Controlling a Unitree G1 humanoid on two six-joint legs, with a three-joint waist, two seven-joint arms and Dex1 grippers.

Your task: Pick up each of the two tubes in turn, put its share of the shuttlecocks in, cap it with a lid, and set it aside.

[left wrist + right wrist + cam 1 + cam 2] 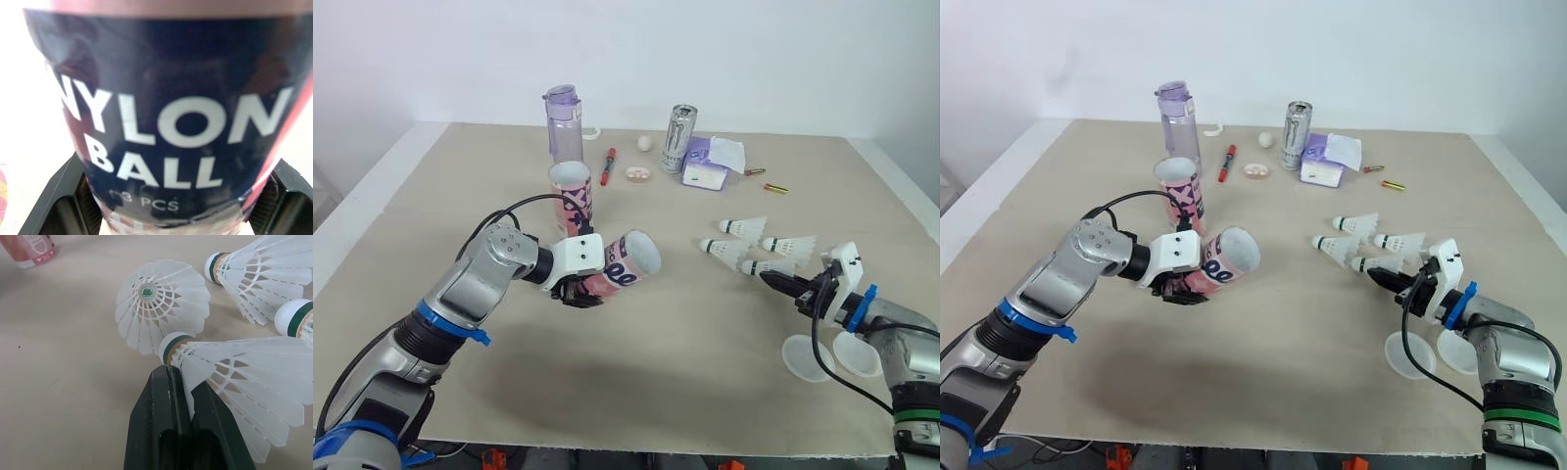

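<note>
My left gripper [578, 290] is shut on a pink and navy tube [623, 262] and holds it above the table, tilted, with its open mouth facing right. The left wrist view shows the label of this tube [171, 122] between the fingers. A second tube [573, 197] stands upright behind it. Several white shuttlecocks [744, 227] lie at the right. My right gripper [178, 374] is low on the table, shut on the feather skirt of the nearest shuttlecock [234, 377]. Two translucent lids [806, 357] lie by the right wrist.
Along the back stand a purple water bottle [564, 122], a silver can [678, 139] and a tissue pack [710, 163]. A red pen [607, 166], a small white ball [645, 143], a small round piece [638, 174] and two small batteries [775, 188] lie nearby.
</note>
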